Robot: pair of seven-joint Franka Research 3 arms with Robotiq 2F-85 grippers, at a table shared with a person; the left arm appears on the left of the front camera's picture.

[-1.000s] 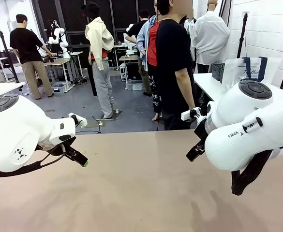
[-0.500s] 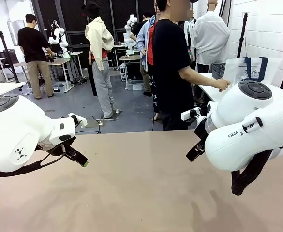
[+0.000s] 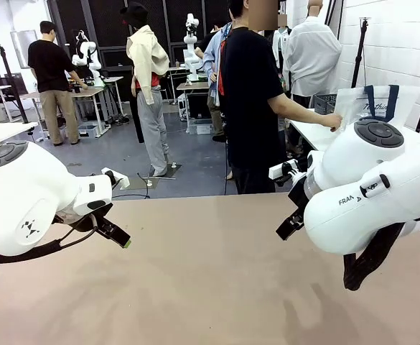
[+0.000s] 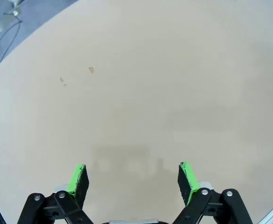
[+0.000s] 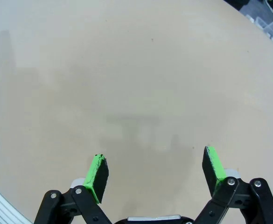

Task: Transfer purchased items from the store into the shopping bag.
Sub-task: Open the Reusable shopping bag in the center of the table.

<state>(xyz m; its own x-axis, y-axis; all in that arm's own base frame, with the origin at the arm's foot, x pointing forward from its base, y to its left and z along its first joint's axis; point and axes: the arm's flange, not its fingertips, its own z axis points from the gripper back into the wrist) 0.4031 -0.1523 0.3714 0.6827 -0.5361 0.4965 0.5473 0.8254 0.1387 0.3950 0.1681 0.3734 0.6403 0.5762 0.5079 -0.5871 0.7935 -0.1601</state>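
Left pincer [image 4: 132, 170]: left wrist view, spread above the tan counter [image 4: 141, 70].
Right pincer [image 5: 155, 165]: right wrist view, spread likewise.
Shopping bag [image 3: 375, 104]: front view, upright on the far white counter [image 3: 311, 131], with the person's hand [image 3: 333, 123] at its edge.

Shopping bag [image 3: 373, 103]: lower part hidden behind right arm [image 3: 382, 194]; print too small to read; inside too hazy to tell. Person's hand [image 3: 333, 122] at bag edge, grip not clear. Dark basket [image 3: 324, 106] partly hidden by bag and person's arm. Left tool [image 4: 134, 175], right tool [image 5: 157, 170]: bases cut off by bottom edge. Person's lower legs hidden behind worktop [image 3: 210, 273].
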